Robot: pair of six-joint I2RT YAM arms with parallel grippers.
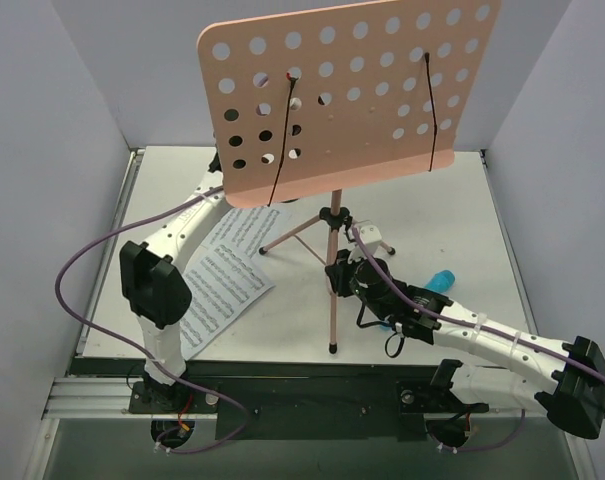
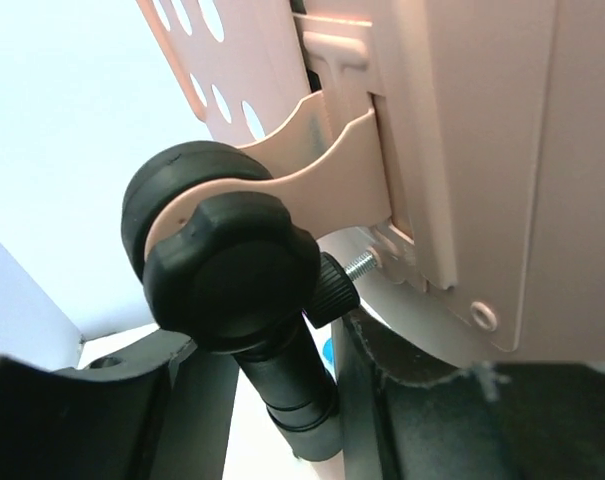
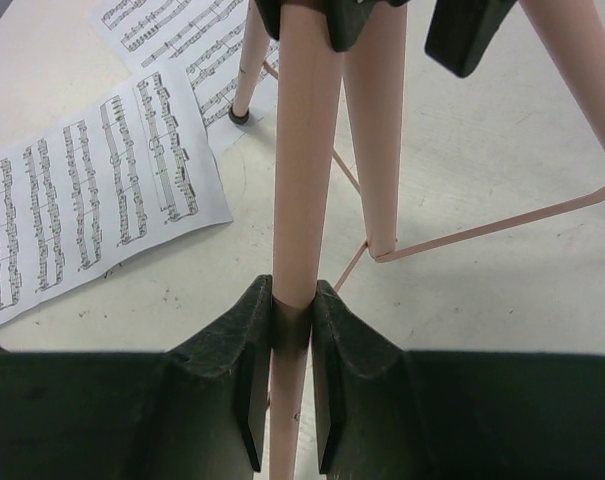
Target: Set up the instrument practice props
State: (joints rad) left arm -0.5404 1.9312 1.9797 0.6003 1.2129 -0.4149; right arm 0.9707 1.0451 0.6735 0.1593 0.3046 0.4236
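Music stand (image 1: 332,100) upright, counter (image 1: 462,220) centre; desk bare. Right tool (image 3: 290,340) clamps 1 leg (image 3: 304,150); left tool (image 2: 280,440) straddles neck (image 2: 282,370), grip indeterminate. 2 sheets (image 1: 227,275) flat near left edge, awaiting mounting.

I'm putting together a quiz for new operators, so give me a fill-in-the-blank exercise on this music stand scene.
1. The right gripper is shut on one pink ___ of the music stand.
2. Both sheets of music lie flat on the ___, to the left of the stand.
3. The hole-punched desk carries ___ black wire page holders.
Missing words: leg; table; two.
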